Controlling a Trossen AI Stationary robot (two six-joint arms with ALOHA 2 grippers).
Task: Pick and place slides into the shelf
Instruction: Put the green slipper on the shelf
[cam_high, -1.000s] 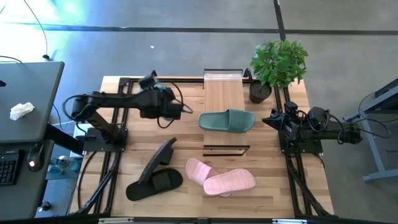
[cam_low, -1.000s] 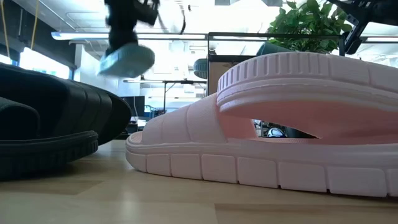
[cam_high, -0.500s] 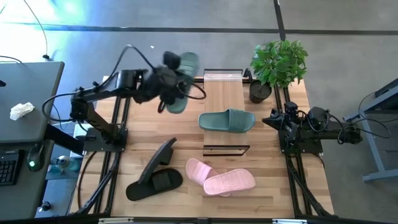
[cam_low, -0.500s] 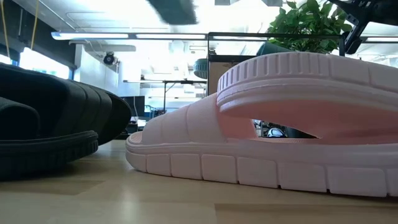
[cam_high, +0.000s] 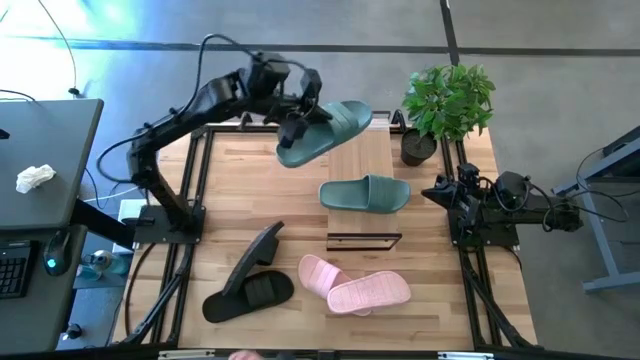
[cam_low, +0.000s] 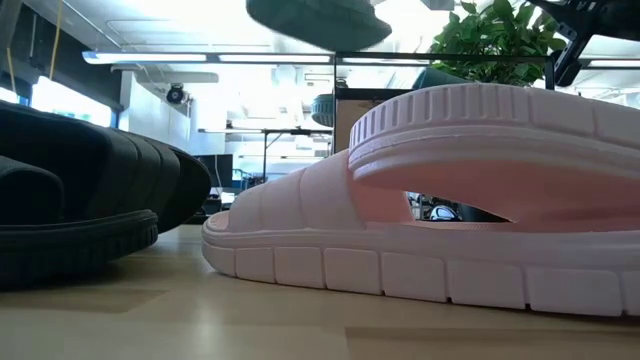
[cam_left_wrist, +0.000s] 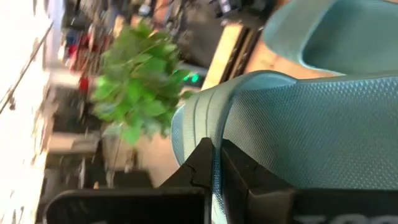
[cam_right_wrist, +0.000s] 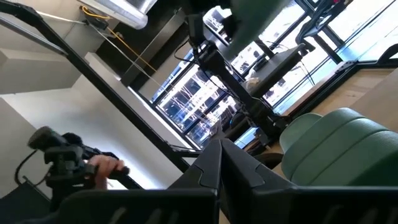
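Observation:
My left gripper (cam_high: 300, 122) is shut on a sage green slide (cam_high: 325, 133) that it holds high over the far end of the shelf (cam_high: 358, 160); the low view shows this slide (cam_low: 318, 20) at the top. A second green slide (cam_high: 365, 193) lies sole down on the shelf's top board. The black slides (cam_high: 250, 282) and pink slides (cam_high: 355, 285) lie on the table near the front edge. My right gripper (cam_right_wrist: 221, 155) is shut and holds nothing, parked at the table's right side (cam_high: 450, 193). My left gripper pinches the slide's thin side edge (cam_left_wrist: 216, 180) between its two fingers, coming from the table's left and slanting a little downward. The slide is lifted clear of everything, tilted, with its ribbed strap (cam_high: 348, 118) toward the table's far right.
A potted plant (cam_high: 448, 100) stands at the far right corner, close beside the shelf. A dark desk (cam_high: 40, 170) with a keyboard stands left of the table. Bare tabletop (cam_high: 235, 200) lies left of the shelf.
My left gripper has risen from well above the table left of the shelf and swung toward the far edge and to the right, rolling its wrist as it went. It has stayed shut on the green slide, which is now high above the shelf's far end.

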